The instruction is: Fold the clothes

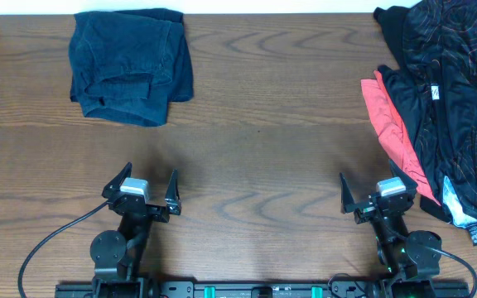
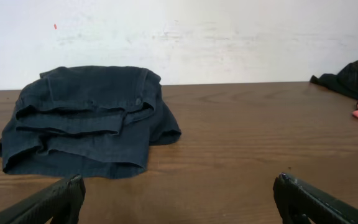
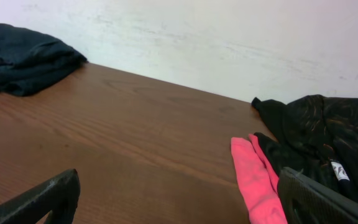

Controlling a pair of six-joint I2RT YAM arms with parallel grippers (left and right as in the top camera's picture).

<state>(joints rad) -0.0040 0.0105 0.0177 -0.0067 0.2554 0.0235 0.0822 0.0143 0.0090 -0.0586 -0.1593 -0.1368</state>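
Note:
A black shiny sports shirt [image 1: 450,99] with thin reddish lines and white logos lies crumpled at the table's right edge; it also shows in the right wrist view [image 3: 328,137]. A red garment [image 1: 392,124] pokes out from under its left side, seen as a pink-red strip in the right wrist view [image 3: 253,180]. My left gripper [image 1: 148,187] is open and empty near the front edge, with bare wood between its fingers [image 2: 179,199]. My right gripper [image 1: 377,192] is open and empty just left of the red garment [image 3: 179,199].
A folded dark blue garment [image 1: 131,64] lies at the back left, also in the left wrist view [image 2: 86,118]. A white wall runs behind the table's far edge. Arm bases and cables sit at the front edge.

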